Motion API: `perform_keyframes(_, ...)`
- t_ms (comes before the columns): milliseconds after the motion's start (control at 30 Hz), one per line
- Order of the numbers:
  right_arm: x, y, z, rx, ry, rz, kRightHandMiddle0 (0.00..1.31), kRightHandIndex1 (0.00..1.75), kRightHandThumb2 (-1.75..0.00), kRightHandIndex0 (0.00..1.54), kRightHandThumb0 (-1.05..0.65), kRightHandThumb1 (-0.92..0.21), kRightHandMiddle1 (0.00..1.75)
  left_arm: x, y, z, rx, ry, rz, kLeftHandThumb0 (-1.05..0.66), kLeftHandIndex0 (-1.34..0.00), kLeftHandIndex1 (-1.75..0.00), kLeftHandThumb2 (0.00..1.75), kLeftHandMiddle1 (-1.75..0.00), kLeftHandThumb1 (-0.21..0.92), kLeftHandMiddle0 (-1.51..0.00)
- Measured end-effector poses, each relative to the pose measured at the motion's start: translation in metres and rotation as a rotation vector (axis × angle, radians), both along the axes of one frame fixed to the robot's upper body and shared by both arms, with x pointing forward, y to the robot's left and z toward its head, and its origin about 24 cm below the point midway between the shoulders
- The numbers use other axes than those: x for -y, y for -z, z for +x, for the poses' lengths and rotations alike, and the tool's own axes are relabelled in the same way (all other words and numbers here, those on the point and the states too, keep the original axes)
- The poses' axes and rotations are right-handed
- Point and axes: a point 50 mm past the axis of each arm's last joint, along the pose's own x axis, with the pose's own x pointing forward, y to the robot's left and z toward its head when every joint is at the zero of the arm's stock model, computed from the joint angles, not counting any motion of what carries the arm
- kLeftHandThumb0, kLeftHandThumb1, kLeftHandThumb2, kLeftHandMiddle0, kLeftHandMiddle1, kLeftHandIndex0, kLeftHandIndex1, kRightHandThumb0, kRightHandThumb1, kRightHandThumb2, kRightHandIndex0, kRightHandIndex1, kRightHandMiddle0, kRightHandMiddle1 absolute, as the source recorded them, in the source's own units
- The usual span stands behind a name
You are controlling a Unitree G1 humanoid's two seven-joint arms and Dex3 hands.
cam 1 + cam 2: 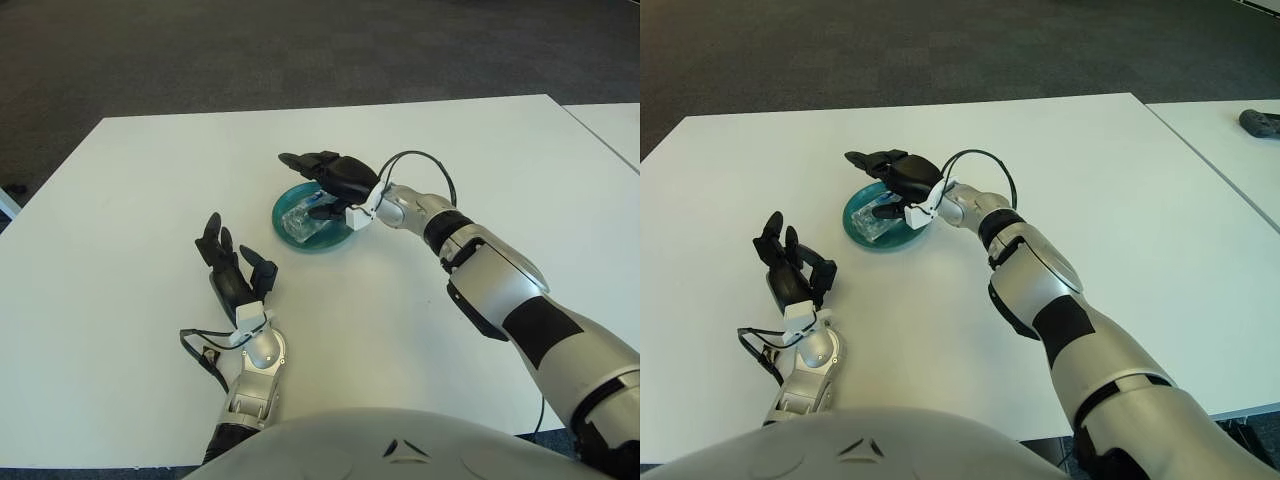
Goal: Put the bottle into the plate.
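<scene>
A clear plastic bottle (303,220) lies on its side inside the teal plate (286,234) near the middle of the white table. My right hand (322,180) hovers just over the plate's far right side, its fingers spread above the bottle and holding nothing. My left hand (232,265) shows near the table's front, left of and nearer than the plate, with its fingers spread upward and nothing in them.
The white table (120,200) stretches wide around the plate. A second white table (1230,150) stands to the right across a narrow gap, with a dark object (1262,122) on it. Dark carpet lies beyond the far edge.
</scene>
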Motion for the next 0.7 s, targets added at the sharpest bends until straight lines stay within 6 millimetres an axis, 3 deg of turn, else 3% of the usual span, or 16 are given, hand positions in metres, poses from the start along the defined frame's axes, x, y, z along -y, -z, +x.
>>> perform_keyframes(167, 0.002, 0.0, 0.001, -0.186, 0.002, 0.096, 0.05, 0.02, -1.06, 0.04, -1.05, -0.92, 0.04, 0.0, 0.0, 0.0, -0.001, 0.005, 0.0, -0.82, 0.0, -0.73, 1.06, 0.0, 0.92, -0.4)
perform_keyframes(367, 0.01, -0.001, 0.007, -0.41, -0.003, 0.225, 0.0, 0.01, -1.11, 0.11, -1.05, -0.92, 0.3, -0.001, 0.0, 0.0, -0.002, 0.01, 0.0, -0.82, 0.0, -0.72, 1.06, 0.0, 0.92, -0.4)
perform_keyframes(700, 0.058, -0.01, 0.026, -0.687, 0.008, 0.491, 0.0, 0.04, -1.09, 0.21, -1.02, -0.92, 0.54, -0.01, 0.0, -0.002, -0.002, -0.001, -0.012, -0.82, 0.0, -0.75, 1.06, -0.01, 0.92, -0.4)
